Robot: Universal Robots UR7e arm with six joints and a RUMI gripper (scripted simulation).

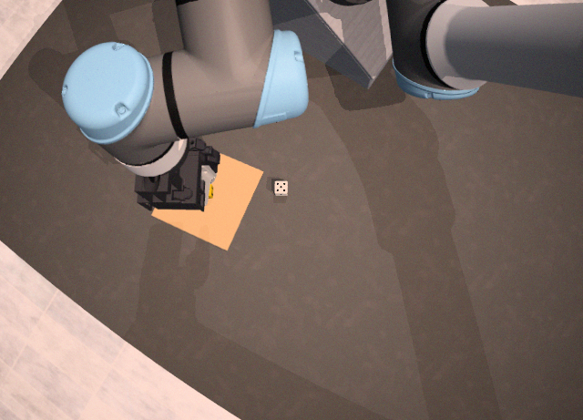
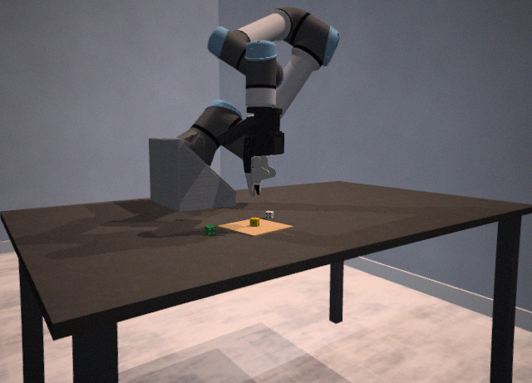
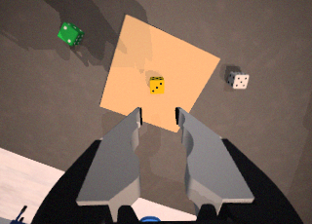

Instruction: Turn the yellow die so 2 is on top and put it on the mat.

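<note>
The yellow die (image 3: 156, 85) sits flat near the middle of the orange mat (image 3: 158, 73), fully on it. Its top face shows dark pips whose count I cannot read for sure. My gripper (image 3: 158, 108) hangs well above the mat's near edge, pointing down. Its fingers are drawn in narrow with nothing between them. In the exterior view the gripper (image 2: 256, 192) is clearly above the yellow die (image 2: 254, 221). In the top view the gripper body hides most of the yellow die (image 1: 210, 192).
A green die (image 3: 70, 34) lies on the table off the mat's left corner. A white die (image 3: 239, 80) lies off the mat's right side, showing five on top in the top view (image 1: 281, 187). The grey robot base (image 2: 184, 181) stands behind.
</note>
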